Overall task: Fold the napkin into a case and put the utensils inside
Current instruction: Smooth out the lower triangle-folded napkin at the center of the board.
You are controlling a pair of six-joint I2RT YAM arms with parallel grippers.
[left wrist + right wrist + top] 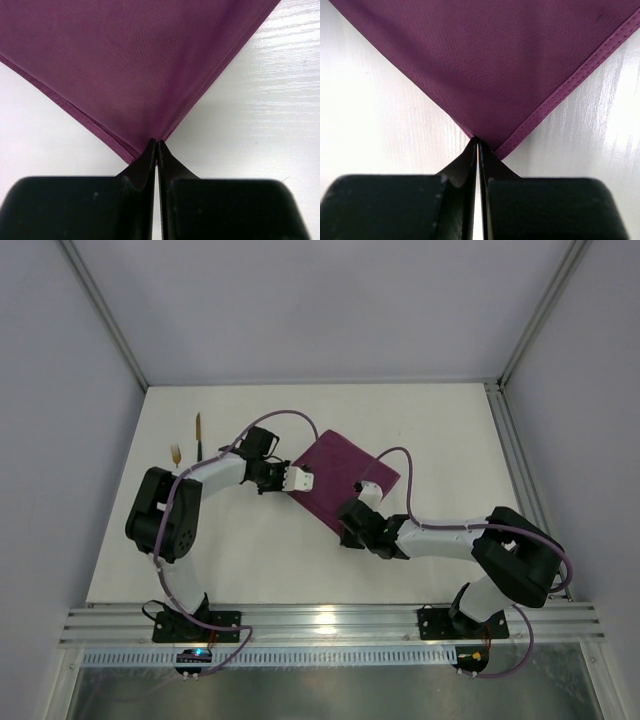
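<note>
The magenta-purple napkin (345,472) lies flat on the white table, turned like a diamond. My left gripper (297,480) is shut on its left corner. In the left wrist view the dark fingertips (152,150) pinch that corner of the napkin (140,65), and a second layer edge shows beneath it. My right gripper (362,498) is shut on a near corner. The right wrist view shows its jaws closed on the hemmed tip of the napkin (485,65). The utensils lie at the far left: a gold knife (198,433) and a gold fork (176,453).
The white table (250,550) is boxed in by pale walls at the left, back and right. A metal rail (330,622) runs along the near edge, by the arm bases. The utensils lie close to the left arm's elbow (165,512).
</note>
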